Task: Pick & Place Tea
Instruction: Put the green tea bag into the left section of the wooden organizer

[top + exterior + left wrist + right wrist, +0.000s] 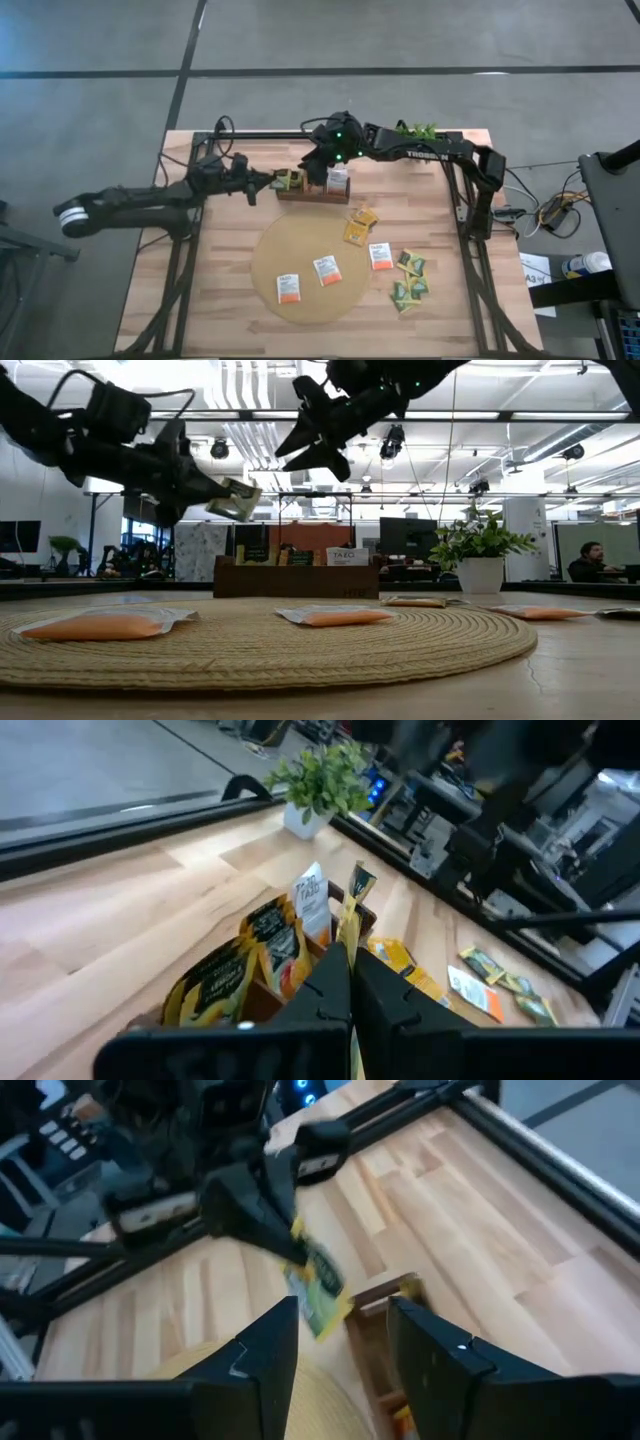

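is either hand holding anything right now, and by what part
The left hand pinches a yellow-green tea bag by one edge, above the tray. The right hand is open and holds nothing.

arms 2 | grippers 2: left [268,184], right [322,160] | mat [312,300] 1 | tray [312,196] 1 | plant [418,129] 1 | white-orange sachets [328,270] off tray 3 | loose yellow and green sachets: several, count unclear
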